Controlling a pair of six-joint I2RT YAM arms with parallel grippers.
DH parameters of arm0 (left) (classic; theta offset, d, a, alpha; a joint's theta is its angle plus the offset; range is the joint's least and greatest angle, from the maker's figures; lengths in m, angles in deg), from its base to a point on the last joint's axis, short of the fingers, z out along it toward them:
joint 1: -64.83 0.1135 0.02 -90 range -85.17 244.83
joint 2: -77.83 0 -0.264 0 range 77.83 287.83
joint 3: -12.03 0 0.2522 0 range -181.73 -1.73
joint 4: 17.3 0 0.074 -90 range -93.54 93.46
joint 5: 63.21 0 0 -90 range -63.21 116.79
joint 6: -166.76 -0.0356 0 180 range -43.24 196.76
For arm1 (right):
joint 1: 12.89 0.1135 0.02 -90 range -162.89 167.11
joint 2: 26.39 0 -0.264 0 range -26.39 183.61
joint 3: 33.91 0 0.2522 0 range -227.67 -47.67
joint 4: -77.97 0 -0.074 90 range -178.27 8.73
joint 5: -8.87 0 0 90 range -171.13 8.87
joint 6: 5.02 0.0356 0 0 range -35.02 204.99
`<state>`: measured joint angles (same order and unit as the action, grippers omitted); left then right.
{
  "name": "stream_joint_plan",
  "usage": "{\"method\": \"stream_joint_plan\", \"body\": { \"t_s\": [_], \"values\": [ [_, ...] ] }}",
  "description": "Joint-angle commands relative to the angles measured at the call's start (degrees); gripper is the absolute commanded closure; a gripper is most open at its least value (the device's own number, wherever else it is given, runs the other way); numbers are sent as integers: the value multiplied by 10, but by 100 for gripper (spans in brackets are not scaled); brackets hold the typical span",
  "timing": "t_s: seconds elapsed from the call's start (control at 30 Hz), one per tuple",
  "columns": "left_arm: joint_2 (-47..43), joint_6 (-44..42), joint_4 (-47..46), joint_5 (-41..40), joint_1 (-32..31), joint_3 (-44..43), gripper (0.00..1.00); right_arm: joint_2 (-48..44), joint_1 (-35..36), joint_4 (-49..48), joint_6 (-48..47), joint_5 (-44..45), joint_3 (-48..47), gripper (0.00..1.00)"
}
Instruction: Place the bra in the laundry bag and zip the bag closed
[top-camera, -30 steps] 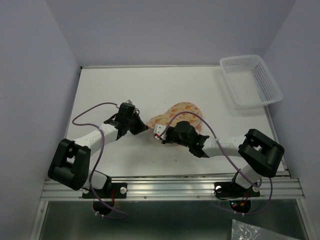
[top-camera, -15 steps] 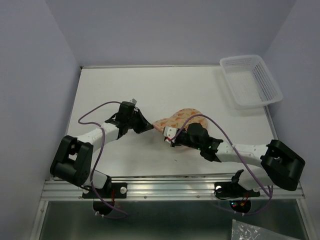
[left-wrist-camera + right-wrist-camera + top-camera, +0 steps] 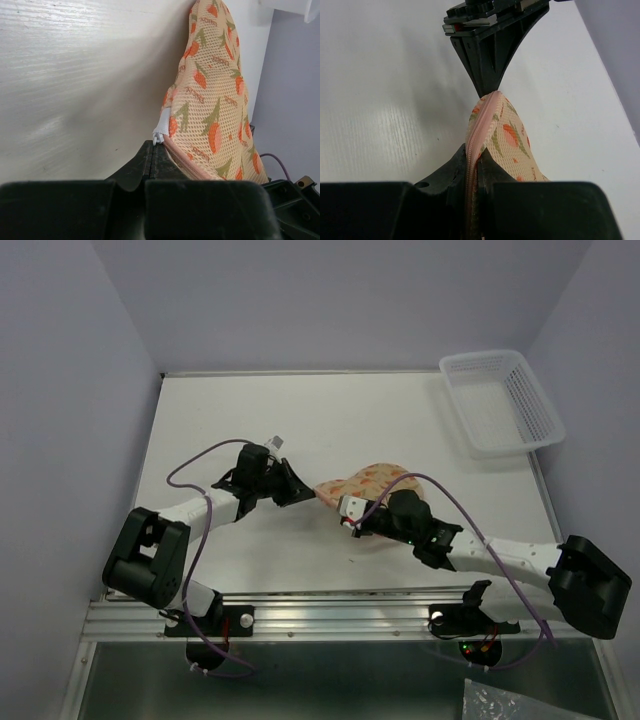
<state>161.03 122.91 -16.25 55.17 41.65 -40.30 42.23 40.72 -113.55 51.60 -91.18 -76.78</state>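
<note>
The laundry bag [image 3: 372,478], peach mesh with an orange print and pink zip edging, stands on edge between both grippers at the table's middle. My left gripper [image 3: 306,492] is shut at the bag's left tip; in the left wrist view [image 3: 152,146] a white zip tab [image 3: 161,130] sticks out at its fingertips beside the bag [image 3: 215,100]. My right gripper [image 3: 352,516] is shut on the bag's pink zipped edge [image 3: 476,130], pinched between its jaws [image 3: 472,150]. The left gripper [image 3: 482,87] faces it at the bag's far tip. The bra is hidden.
A white plastic lattice basket [image 3: 500,402] stands at the table's back right corner. White table surface [image 3: 300,420] lies behind the arms. Purple cables loop over both arms.
Both grippers and the bag have shifted to the right. The right arm has stretched out low, its elbow moving toward the right edge. Both grips hold.
</note>
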Motion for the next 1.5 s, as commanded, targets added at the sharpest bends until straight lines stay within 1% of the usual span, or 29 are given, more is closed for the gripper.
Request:
{"method": "stream_joint_plan", "body": {
  "t_s": [0.0, 0.07, 0.13, 0.17, 0.23, 0.27, 0.3, 0.4, 0.47, 0.5, 0.53, 0.57, 0.6, 0.63, 0.67, 0.7, 0.73, 0.77, 0.83, 1.0, 1.1, 1.17, 1.2, 1.23, 1.27, 1.37, 1.4, 1.43, 1.47],
  "values": [
    [14, -50, -30, -116, 30, 17, 100, -46, 14, -93, 13, -60, -12, 99],
    [0, -55, -29, -116, 30, 17, 100, -38, 14, -78, 14, -39, -17, 99],
    [-14, -59, -29, -121, 30, 24, 100, -8, 14, -62, 18, -15, -24, 88],
    [-29, -60, -28, -123, 30, 26, 100, 19, 14, -44, 24, 6, -36, 79],
    [-50, -63, -15, -128, 30, 25, 100, 48, 14, -29, 35, 26, -49, 69],
    [-57, -63, -7, -133, 30, 25, 100, 61, 14, -15, 43, 35, -56, 63],
    [-65, -65, 1, -140, 30, 24, 100, 73, 14, -13, 45, 39, -67, 58],
    [-101, -64, 30, -176, 30, 23, 100, 107, 14, -15, 43, 56, -79, 56],
    [-127, -62, 51, -199, 30, 23, 100, 131, 14, -21, 36, 84, -86, 55],
    [-137, -61, 58, -206, 30, 22, 100, 137, 14, -21, 33, 87, -90, 50],
    [-151, -59, 72, -218, 29, 23, 100, 143, 14, -23, 32, 87, -99, 41],
    [-157, -58, 79, -221, 29, 23, 100, 150, 14, -24, 34, 71, -104, 38],
    [-170, -56, 91, -227, 27, 23, 100, 151, 14, -19, 35, 57, -111, 29],
    [-177, -55, 95, -228, 27, 24, 100, 148, 14, -6, 40, 23, -125, 23],
    [-183, -54, 99, -229, 26, 24, 100, 146, 14, 4, 41, 4, -135, 11],
    [-189, -48, 103, -231, 25, 25, 100, 143, 14, 16, 44, -18, -146, 2],
    [-195, -47, 109, -230, 24, 25, 100, 140, 14, 22, 48, -35, -154, 0],
    [-206, -45, 110, -230, 20, 26, 100, 136, 14, 22, 54, -59, -165, 0],
    [-222, -38, 117, -238, 15, 26, 100, 135, 14, 21, 58, -65, -176, 0],
    [-231, -33, 123, -249, -6, 23, 100, 168, 14, 13, 45, -24, -221, 0],
    [-226, -32, 123, -251, -17, 18, 100, 213, 14, 17, 31, -7, -258, 0],
    [-223, -29, 121, -253, -21, 18, 100, 243, 14, 22, 21, 0, -278, 3],
    [-222, -29, 120, -253, -23, 18, 100, 250, 14, 22, 22, 2, -286, 10],
    [-219, -29, 118, -251, -27, 18, 100, 257, 14, 23, 20, 3, -300, 14],
    [-219, -27, 117, -250, -29, 18, 100, 267, 14, 26, 13, 4, -306, 26],
    [-219, -26, 110, -246, -35, 19, 100, 285, 14, 30, 3, 21, -317, 42],
    [-221, -25, 110, -249, -35, 21, 100, 288, 14, 30, 2, 29, -318, 54],
    [-222, -25, 109, -250, -35, 22, 100, 289, 14, 30, 1, 34, -318, 59],
    [-221, -25, 109, -251, -35, 23, 100, 290, 14, 30, -1, 40, -316, 69]
  ]
}}
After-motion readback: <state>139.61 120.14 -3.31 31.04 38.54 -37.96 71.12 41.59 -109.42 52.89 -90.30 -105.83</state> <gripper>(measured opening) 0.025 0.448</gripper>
